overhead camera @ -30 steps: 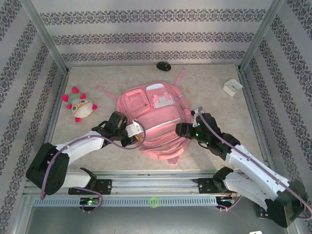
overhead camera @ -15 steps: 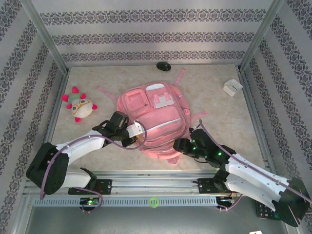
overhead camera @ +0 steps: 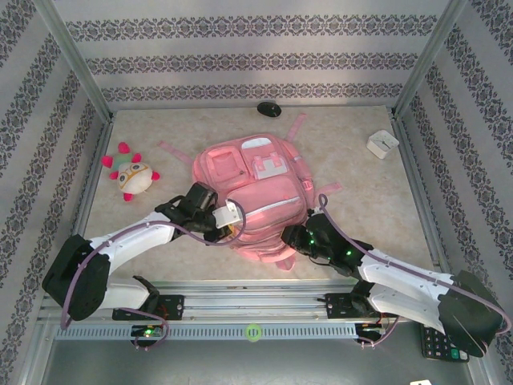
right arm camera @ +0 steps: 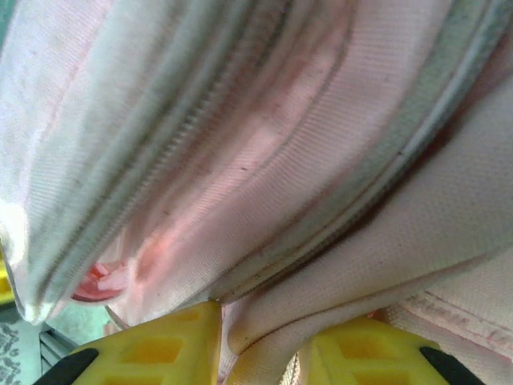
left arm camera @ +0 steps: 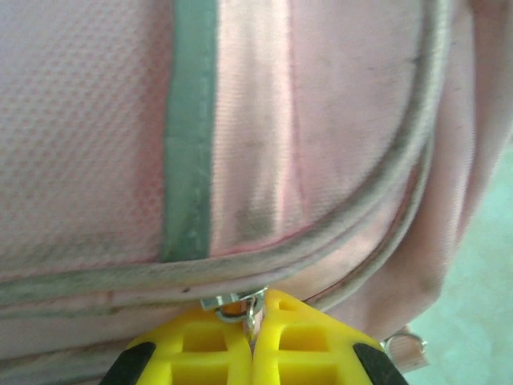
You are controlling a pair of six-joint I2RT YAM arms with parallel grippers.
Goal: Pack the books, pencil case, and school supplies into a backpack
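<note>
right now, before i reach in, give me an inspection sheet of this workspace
surface: pale marbled tabletop, flat.
job's things: pink backpack lies front up at mid-table, straps spread toward the far side.
clutter: plush toy at far left; black oval object at the far edge; white square box at far right; black calculator off the table by the right arm's base.
grippers: left gripper shut on a zipper pull; right gripper pinching a fold of backpack fabric at its near edge.
cables: purple cables run along both arms.
surroundings: patterned walls, metal frame posts.
</note>
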